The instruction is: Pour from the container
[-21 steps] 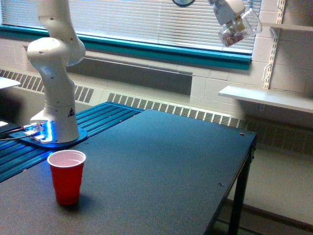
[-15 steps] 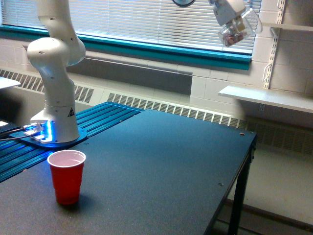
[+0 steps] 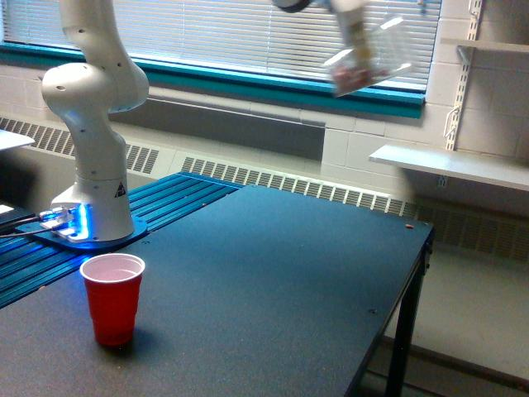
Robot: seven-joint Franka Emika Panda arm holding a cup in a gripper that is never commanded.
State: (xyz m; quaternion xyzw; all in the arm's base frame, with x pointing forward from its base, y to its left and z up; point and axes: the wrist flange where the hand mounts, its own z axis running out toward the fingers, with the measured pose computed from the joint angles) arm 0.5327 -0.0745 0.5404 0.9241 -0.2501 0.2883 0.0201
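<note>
One container: clear cup (image 3: 364, 59), held high in the air, blurred, tipped on its side, with pinkish-red pieces gathered at its lower end.
Place: far above the red cup (image 3: 113, 296) and well off toward the exterior view's right of it, in front of the window blinds (image 3: 215, 33).
Gripper: the gripper (image 3: 354, 31) is closed around the clear cup near its top; blur hides how the jaws stand, but the cup hangs from them.
Red cup: upright and open-mouthed, near the front corner of the dark table (image 3: 273, 281), just in front of the arm's base (image 3: 91, 211); its whitish inside shows nothing in it.
Done: the clear cup is lifted and in the grip.
Left: by my reading almost everything; the cup must be carried across and down to a spot over the red cup, then tilted until the pieces fall in.
Risk: the cup already lies tipped while far from the red cup, so pieces could spill short.
</note>
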